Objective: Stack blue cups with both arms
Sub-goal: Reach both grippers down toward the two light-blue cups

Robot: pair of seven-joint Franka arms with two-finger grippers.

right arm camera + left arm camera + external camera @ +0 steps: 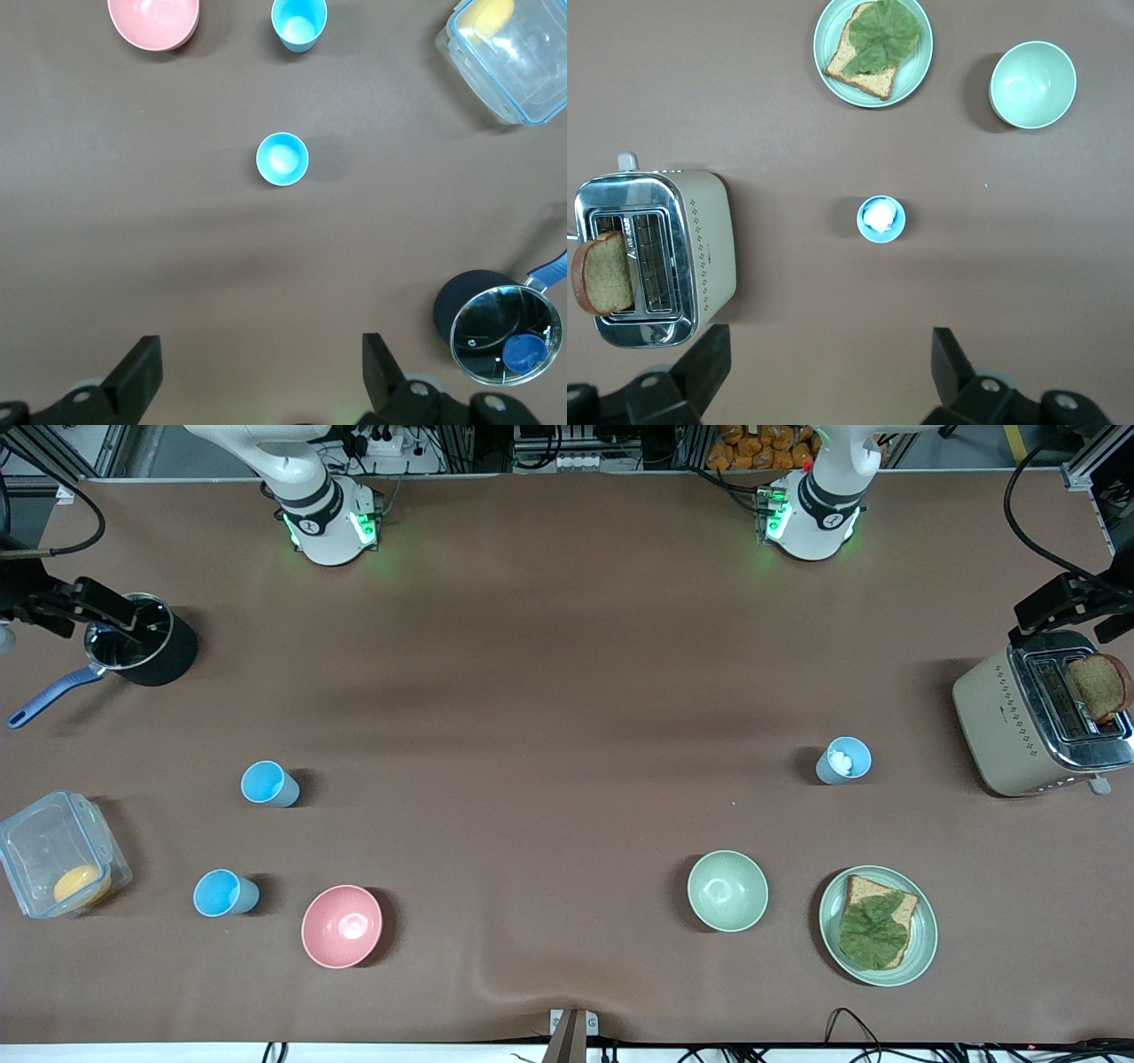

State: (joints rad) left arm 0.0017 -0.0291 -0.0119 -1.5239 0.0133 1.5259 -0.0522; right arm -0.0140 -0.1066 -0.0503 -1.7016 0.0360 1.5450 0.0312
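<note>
Three blue cups stand upright and apart on the brown table. Two sky-blue cups (pixel 269 784) (pixel 225 893) are toward the right arm's end; they also show in the right wrist view (pixel 283 158) (pixel 299 24). A paler blue cup with white bits inside (pixel 843 760) stands toward the left arm's end, beside the toaster; it also shows in the left wrist view (pixel 881 219). My left gripper (pixel 830 372) is open, empty, high over bare table. My right gripper (pixel 261 376) is open, empty, high over bare table. Both grippers show in the front view, as do the arm bases (pixel 811 514) (pixel 328 518).
A pink bowl (pixel 342 926) sits beside the nearer sky-blue cup. A clear box (pixel 58 865) and a black pot (pixel 142 651) are at the right arm's end. A pale green bowl (pixel 727 891), a plate with bread and lettuce (pixel 921 948) and a toaster (pixel 1001 726) are toward the left arm's end.
</note>
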